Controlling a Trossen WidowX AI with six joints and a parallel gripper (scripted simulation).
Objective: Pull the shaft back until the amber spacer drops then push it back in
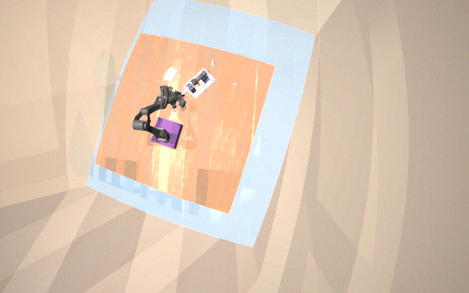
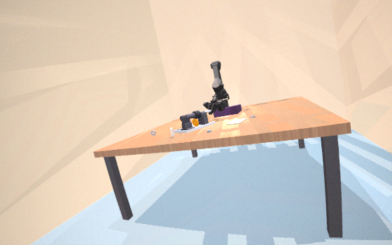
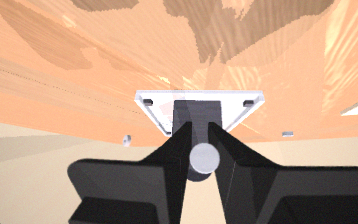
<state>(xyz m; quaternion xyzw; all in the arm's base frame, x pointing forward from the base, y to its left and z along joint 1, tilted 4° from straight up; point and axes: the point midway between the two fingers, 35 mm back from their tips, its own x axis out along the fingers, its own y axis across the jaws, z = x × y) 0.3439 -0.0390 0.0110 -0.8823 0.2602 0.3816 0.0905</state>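
The light grey shaft (image 1: pixel 182 93) (image 2: pixel 208 112) (image 3: pixel 204 158) runs from the fingers into the dark fixture on a white base plate (image 1: pixel 208 84) (image 2: pixel 211 123) (image 3: pixel 200 93). My gripper (image 1: pixel 180 95) (image 2: pixel 211 112) (image 3: pixel 199 127) is shut on the shaft near its free end. The amber spacer (image 1: pixel 198 84) (image 2: pixel 195 122) is off the shaft, below its line, between the two dark blocks; whether it touches the plate or table is unclear. A dark sleeve-like part (image 2: pixel 191 115) is in line with the shaft above it. Other spacers cannot be told apart. The near block (image 3: pixel 197 112) hides the spacers in the wrist view.
A purple block (image 1: pixel 172 125) (image 2: pixel 227 111) is at the arm's base. A white flat rectangle (image 1: pixel 170 74) (image 2: pixel 236 121) lies beside the fixture. A small white upright piece (image 1: pixel 213 63) (image 2: pixel 171 131) and a small grey ring (image 1: pixel 234 84) (image 2: pixel 154 131) are beyond the fixture.
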